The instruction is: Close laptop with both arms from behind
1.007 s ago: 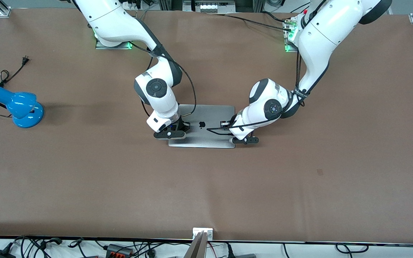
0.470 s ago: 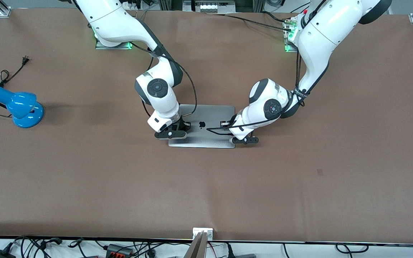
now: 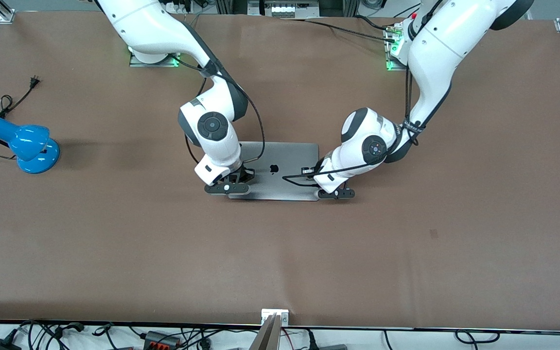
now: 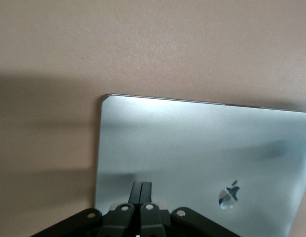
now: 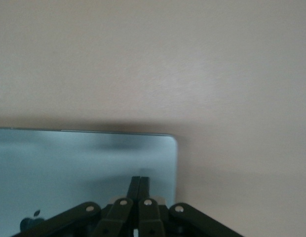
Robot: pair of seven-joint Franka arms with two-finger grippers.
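The silver-grey laptop lies flat on the brown table with its lid down and the dark apple logo facing up. My right gripper is shut with nothing in it. It is over the lid corner nearest the front camera, at the right arm's end. In the right wrist view the shut fingertips point onto the lid. My left gripper is also shut on nothing, over the lid's near corner at the left arm's end, above the lid. I cannot tell whether either one touches the lid.
A blue desk lamp with a black cord stands at the right arm's end of the table. Cables and a metal bracket line the table edge nearest the front camera.
Both grippers have risen a little. The laptop stays flat and has not moved.
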